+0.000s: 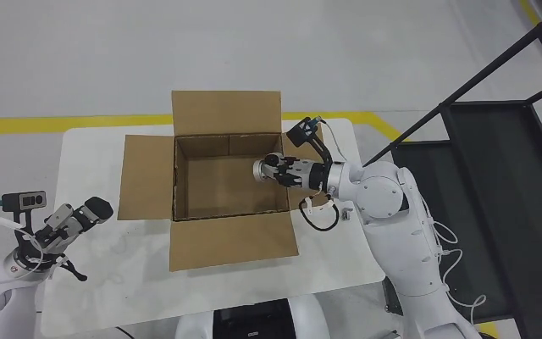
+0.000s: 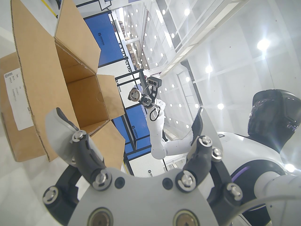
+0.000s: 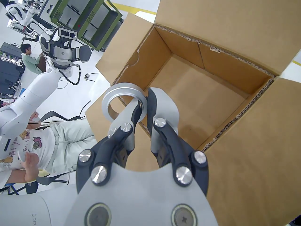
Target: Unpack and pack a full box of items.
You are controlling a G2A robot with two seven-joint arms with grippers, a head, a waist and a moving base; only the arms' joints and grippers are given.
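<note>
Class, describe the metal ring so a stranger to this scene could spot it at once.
Find the open cardboard box on the white table. By its rim, the right gripper pinches a metal ring. It is the only silver hoop against the brown card.

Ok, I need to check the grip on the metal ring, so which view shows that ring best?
The right wrist view: the metal ring is close, its rim pinched by the right gripper. The top view shows it small at that gripper's tip; the left wrist view shows it far off.
</note>
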